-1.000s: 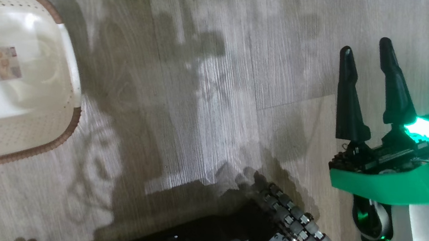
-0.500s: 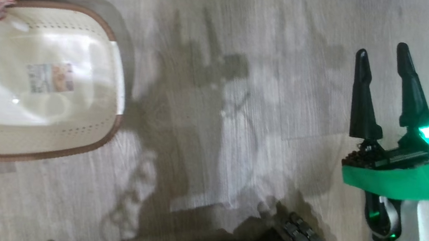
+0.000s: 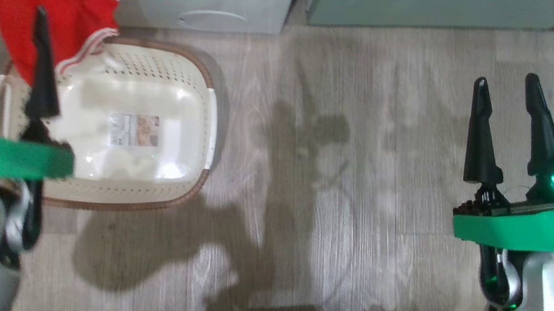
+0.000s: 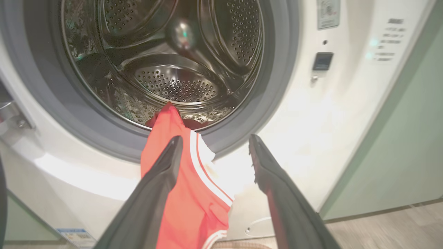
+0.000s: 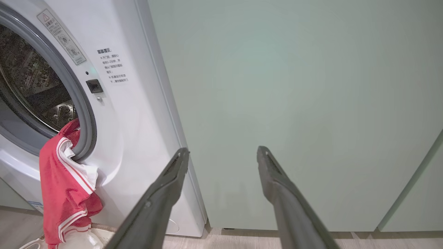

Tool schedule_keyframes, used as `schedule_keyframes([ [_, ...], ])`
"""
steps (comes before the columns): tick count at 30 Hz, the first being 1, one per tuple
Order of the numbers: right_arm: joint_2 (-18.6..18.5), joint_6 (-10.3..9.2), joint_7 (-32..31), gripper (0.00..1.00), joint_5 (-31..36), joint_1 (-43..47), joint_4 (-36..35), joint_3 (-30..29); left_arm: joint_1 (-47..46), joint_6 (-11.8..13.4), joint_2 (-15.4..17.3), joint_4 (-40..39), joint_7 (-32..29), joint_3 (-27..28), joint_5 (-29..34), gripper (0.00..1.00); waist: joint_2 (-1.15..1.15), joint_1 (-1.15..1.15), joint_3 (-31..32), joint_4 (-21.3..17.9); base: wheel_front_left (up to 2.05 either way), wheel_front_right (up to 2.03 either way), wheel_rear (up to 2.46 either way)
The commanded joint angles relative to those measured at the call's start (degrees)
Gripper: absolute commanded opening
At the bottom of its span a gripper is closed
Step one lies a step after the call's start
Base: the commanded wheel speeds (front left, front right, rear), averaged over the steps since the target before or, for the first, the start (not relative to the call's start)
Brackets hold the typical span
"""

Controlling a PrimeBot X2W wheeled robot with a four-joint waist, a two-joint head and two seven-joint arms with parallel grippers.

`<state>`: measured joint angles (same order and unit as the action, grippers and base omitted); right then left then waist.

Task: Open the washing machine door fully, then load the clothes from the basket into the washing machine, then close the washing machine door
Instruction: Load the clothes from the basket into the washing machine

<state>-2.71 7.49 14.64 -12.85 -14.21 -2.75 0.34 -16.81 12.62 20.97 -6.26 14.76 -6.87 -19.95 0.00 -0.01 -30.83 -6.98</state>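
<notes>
Soft, light clothes (image 4: pixel 197 214) droop from the washing machine (image 4: pixel 311 138); best pinched at the bulk below its rim. Left claw (image 4: pixel 214 138) and right claw (image 5: pixel 221 150) both gape, empty.

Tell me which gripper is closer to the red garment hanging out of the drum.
The left gripper: its dark fingers point at the bright red, white-striped garment draped over the steel drum's grey rim. The right gripper faces the pale green cabinet.

I am in a home laundry nook. A washer (image 5: pixel 138 138) stands beside green cabinets (image 5: pixel 294 86) on plank floor (image 3: pixel 335 157).
</notes>
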Motion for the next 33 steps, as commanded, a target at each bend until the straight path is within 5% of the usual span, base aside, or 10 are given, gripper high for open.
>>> schedule_keyframes([
  [1,-0.2,0.00,0.4,1.00,0.4,1.8,-1.3,0.9,0.4,0.3,0.8,-2.6,0.2,1.8,0.6,1.00,0.00,0.01,2.0,1.6,0.00,0.00,0.00],
  [14,-0.2,0.00,0.3,1.00,1.1,6.9,2.5,0.2,10.2,-0.7,-2.1,0.1,-0.4,-2.0,0.5,1.00,0.00,0.01,10.4,3.7,0.00,0.00,0.00],
  [33,-0.2,0.00,-0.6,1.00,1.4,7.5,1.5,0.3,9.0,-1.8,-2.2,2.6,-0.8,-3.5,-0.3,1.00,0.00,0.01,10.2,4.5,0.00,0.00,0.00],
])
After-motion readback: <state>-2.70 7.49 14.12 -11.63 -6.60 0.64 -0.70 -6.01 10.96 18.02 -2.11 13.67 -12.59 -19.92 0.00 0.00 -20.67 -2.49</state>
